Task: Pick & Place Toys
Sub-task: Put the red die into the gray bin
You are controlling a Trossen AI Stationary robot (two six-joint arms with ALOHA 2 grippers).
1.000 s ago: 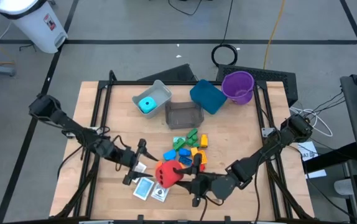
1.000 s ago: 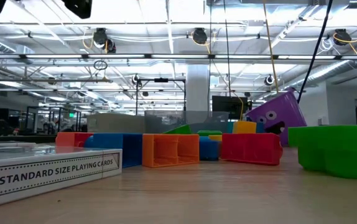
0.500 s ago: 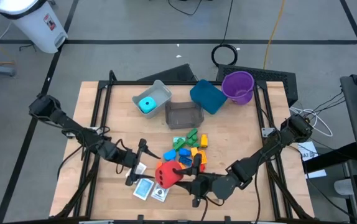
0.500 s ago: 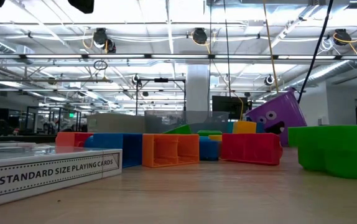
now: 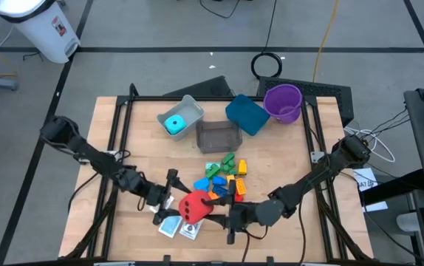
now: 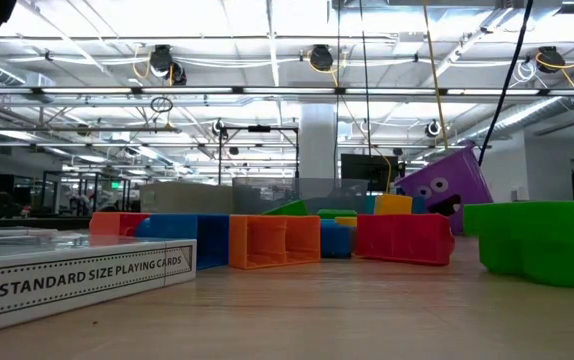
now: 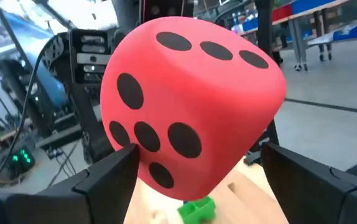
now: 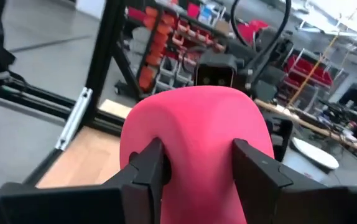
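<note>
The left gripper (image 5: pixel 169 202) is standing near the front of the table (image 5: pixel 286 159), its fingers (image 7: pixel 107 177) spread wide on both sides of the red dice cube (image 5: pixel 195 207) without clearly pressing it. The cube is in the air between the two grippers, well above the cards (image 5: pixel 170 224). The right gripper (image 5: pixel 223 214) is squeezing the cube, its fingers (image 8: pixel 147 168) sinking into the soft surface.

High cam looks straight down on whole surface (image 5: pixel 286 170). Low cam sits at surface level, facing room across bricks (image 6: pixel 272 242). Both wrist cams sit v. close to red die (image 7: pixel 188 102), from opposite sides; die shared w/ high view, 6 o'clock.
</note>
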